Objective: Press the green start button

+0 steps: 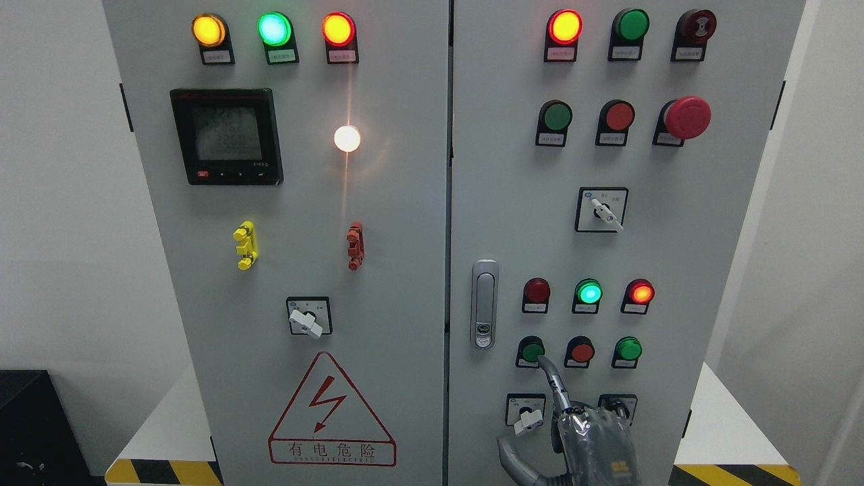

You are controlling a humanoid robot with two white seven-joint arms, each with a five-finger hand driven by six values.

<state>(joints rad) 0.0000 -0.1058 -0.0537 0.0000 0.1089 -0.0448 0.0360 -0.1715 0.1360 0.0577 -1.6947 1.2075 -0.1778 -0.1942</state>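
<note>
At the bottom edge, right of the middle, the right hand (pixel 594 439) rose in front of the cabinet's right door (pixel 729 223), wrapped in a grey, shiny cover. One finger (pixel 550 376) stretched up and to the left, its tip touching or just under the lower right edge of the green button (pixel 532 352). The other fingers were curled back against the palm, and the hand held nothing. Whether the tip was actually pushing the button in could not be told.

That green button was round, so it had no long axis; it faced straight out of the door toward the camera. It sat in a black collar with a small label beneath, and was the leftmost of a row of three, with a red button (pixel 581 352) in the middle and another green one (pixel 628 349) to the right. It looked dark green and unlit.

Just below it, left of the hand, a white knob (pixel 528 420) sat on a square black plate. Above the row, three round lamps stood: a dark red lamp (pixel 537 291), a glowing green lamp (pixel 588 293) and a glowing red-orange lamp (pixel 640 293). To the left, a silver door handle (pixel 484 304) stood upright beside the seam between the two doors.
</note>
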